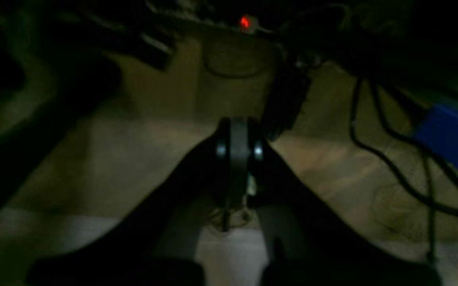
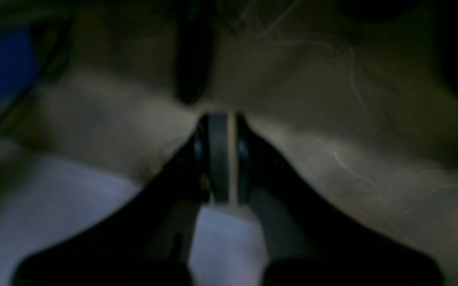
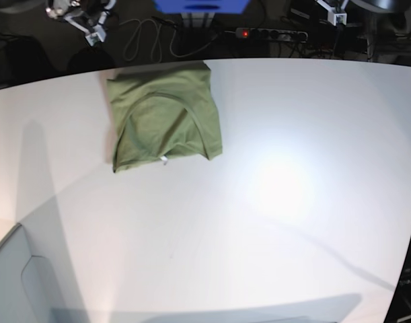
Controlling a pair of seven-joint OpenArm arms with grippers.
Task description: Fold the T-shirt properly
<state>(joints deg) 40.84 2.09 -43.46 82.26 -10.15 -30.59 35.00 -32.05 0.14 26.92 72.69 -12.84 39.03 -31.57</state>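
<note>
The olive-green T-shirt [image 3: 166, 118] lies folded into a compact, roughly square bundle at the far left of the white table [image 3: 279, 222], with a curved seam showing on top. My right arm shows at the top left of the base view. In the left wrist view my left gripper [image 1: 237, 133] is shut with nothing between its fingers, hanging past the table's edge [image 1: 229, 258] over a dim floor. My right gripper [image 2: 223, 121] is likewise shut and empty above the table's edge [image 2: 74, 206]. The T-shirt does not appear in either wrist view.
Beyond the far table edge lie a power strip with a red light [image 3: 269, 32], looped cables [image 3: 144, 37] and a blue box [image 3: 202, 5]. The left wrist view also catches the red light [image 1: 245, 22], black cables [image 1: 392, 167] and the blue box [image 1: 451, 135].
</note>
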